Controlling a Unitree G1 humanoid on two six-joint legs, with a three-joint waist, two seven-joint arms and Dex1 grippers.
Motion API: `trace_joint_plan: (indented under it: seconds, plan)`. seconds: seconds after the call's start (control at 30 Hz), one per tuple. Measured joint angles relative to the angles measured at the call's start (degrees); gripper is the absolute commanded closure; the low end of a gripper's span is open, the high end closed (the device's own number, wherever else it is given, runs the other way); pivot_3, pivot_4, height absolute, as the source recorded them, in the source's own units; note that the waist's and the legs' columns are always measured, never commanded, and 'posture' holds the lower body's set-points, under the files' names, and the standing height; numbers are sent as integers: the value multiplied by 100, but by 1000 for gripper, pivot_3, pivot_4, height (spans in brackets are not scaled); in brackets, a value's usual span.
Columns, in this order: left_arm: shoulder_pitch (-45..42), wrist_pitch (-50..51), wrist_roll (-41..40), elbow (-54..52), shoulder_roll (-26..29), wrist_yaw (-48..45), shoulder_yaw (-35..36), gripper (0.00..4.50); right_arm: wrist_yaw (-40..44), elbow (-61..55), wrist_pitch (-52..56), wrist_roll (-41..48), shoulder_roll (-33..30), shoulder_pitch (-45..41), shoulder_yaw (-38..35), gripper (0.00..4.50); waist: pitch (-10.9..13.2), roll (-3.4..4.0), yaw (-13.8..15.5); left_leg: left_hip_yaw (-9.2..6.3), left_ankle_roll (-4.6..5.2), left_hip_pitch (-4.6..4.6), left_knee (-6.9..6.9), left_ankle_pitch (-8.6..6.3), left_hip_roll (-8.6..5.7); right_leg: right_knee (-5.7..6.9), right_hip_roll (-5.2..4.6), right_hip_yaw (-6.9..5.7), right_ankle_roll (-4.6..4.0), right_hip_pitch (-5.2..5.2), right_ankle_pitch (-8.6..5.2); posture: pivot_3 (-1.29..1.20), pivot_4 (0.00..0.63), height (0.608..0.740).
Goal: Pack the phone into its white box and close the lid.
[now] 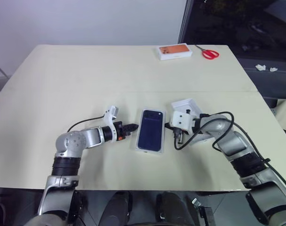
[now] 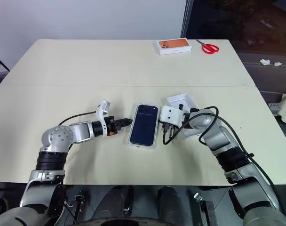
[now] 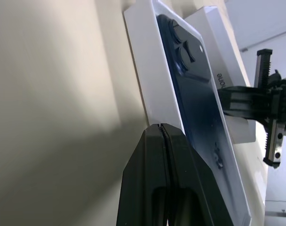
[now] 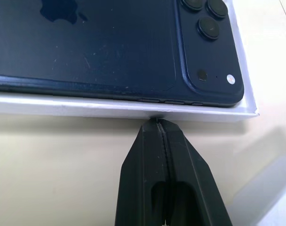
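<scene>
The dark navy phone [image 1: 150, 129] lies back up inside the white box [image 4: 86, 107] at the middle of the table, its camera cluster [image 4: 206, 19] at the far end. My left gripper [image 1: 133, 127] is shut, its tip at the box's left wall. My right gripper [image 1: 168, 125] is also shut, its tip against the box's right wall just below the phone's side buttons. Neither holds anything. The lid [image 3: 218, 52], white with lettering on its side, lies just right of the box and is largely hidden behind my right gripper.
An orange-topped box [image 1: 174, 51] and red-handled scissors [image 1: 209, 53] sit at the table's far right edge. A black cable loops over my right wrist [image 1: 204, 129]. The cream table [image 1: 77, 84] stretches bare to the left and far side.
</scene>
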Motion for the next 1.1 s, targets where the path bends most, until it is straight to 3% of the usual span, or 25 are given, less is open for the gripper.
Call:
trace_joint_plan:
  seconds: [0.33,0.67,0.77,1.0,1.1]
  plan:
    - [-216,-107,549,203,-356,-363,-162,4458,-22,342,-294,-51,-194,5,-179,4500,-1,1,-6,-4,-5,9,4,3,-4,-6,-2,-3,2,20,-1,0,150,740]
    - [-169,-40,679,76,-281,-569,-185,4458,46,301,-155,35,-196,51,-291,4500,0,1,-19,-4,-6,10,4,4,-3,-7,-2,-3,2,20,-1,0,150,740]
    - [-131,-51,709,61,-185,-693,-183,3642,261,109,459,418,-178,106,-468,3684,0,0,-30,-4,-6,9,3,3,-2,-7,-1,-2,2,17,-1,0,150,740]
    - [-64,-144,712,-254,463,-1094,-68,181,372,-387,1059,582,-469,77,-721,126,2,2,-104,-4,6,8,-2,-4,6,-5,5,-1,2,9,-1,0,150,740]
    - [50,-253,775,-477,842,-1288,-53,43,368,-658,1408,623,-619,-2,-789,13,2,4,-173,-3,8,8,-7,-5,9,-4,5,1,2,4,-1,0,150,740]
